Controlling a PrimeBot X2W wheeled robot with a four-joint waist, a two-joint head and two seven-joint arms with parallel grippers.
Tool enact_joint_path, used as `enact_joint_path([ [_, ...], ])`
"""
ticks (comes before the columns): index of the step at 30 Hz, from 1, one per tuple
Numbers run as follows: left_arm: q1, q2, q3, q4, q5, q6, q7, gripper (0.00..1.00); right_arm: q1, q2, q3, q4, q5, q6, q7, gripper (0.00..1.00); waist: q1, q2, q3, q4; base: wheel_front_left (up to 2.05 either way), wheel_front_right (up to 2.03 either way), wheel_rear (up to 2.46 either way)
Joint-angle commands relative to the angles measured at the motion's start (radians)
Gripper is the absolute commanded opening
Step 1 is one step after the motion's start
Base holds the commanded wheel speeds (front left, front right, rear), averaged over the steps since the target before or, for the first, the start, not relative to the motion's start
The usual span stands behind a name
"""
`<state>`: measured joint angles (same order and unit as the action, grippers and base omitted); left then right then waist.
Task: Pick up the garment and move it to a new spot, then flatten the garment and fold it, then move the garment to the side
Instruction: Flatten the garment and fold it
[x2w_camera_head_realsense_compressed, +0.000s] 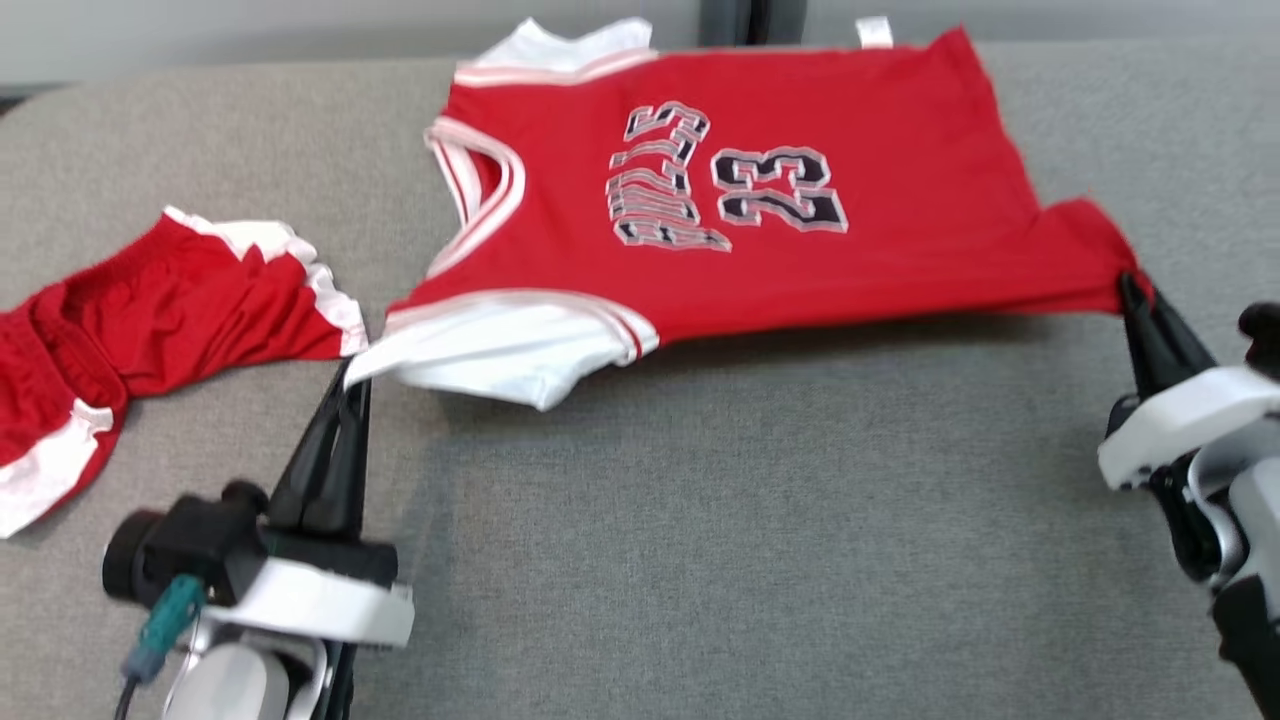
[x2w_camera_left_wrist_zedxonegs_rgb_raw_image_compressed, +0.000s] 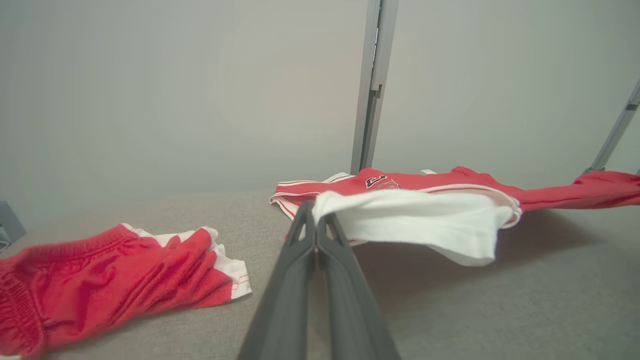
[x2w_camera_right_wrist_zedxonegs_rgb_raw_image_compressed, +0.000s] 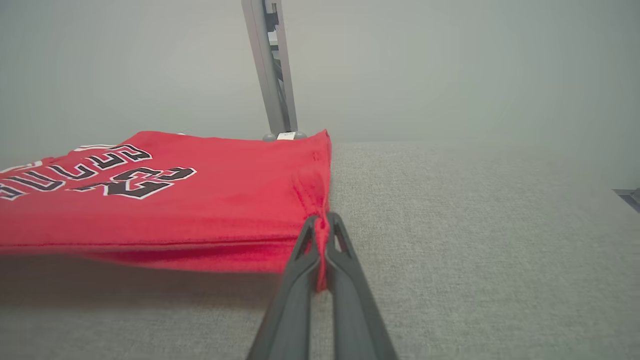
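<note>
Stretched across upper centre, near edge off the grey surface (x2w_camera_head_realsense_compressed: 750, 500): red jersey (x2w_camera_head_realsense_compressed: 800, 200). Pinched by left gripper (x2w_camera_head_realsense_compressed: 345, 385), jaws closed on white armhole fabric at lower left, and by right gripper (x2w_camera_head_realsense_compressed: 1130, 285), jaws closed on the red hem corner at right. Could slip from such thin bites if pulled tighter, landing crooked or against red shorts (x2w_camera_head_realsense_compressed: 150, 310) at left.

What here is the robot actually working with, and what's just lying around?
In the job:
- jersey, near edge lifted off the table
- left gripper, shut on its white edge
- right gripper, shut on its red corner

Lying about:
- shorts, crumpled at the left
- post behind the table
</note>
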<state>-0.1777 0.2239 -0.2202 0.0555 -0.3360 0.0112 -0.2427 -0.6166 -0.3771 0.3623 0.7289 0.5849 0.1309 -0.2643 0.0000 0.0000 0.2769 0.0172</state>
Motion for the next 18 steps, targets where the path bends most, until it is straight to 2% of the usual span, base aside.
enact_joint_path([
  [1,0.052,0.008,0.013,-0.018,-0.003,0.02,-0.006,0.0,0.042,-0.012,0.009,-0.01,0.006,0.0,-0.003,0.0,0.0,0.0,-0.07,-0.019,0.0,0.0,0.0],
  [9,0.254,0.02,0.015,-0.1,0.003,0.069,0.001,0.0,0.209,-0.032,0.004,-0.065,-0.004,0.0,-0.003,0.0,0.0,0.0,-0.152,-0.026,0.0,0.0,0.0],
  [18,0.418,0.032,0.0,-0.224,0.015,0.114,0.03,0.0,0.43,-0.041,-0.124,-0.192,-0.028,-0.001,-0.003,0.0,0.0,0.0,-0.192,-0.02,0.0,0.0,0.0],
])
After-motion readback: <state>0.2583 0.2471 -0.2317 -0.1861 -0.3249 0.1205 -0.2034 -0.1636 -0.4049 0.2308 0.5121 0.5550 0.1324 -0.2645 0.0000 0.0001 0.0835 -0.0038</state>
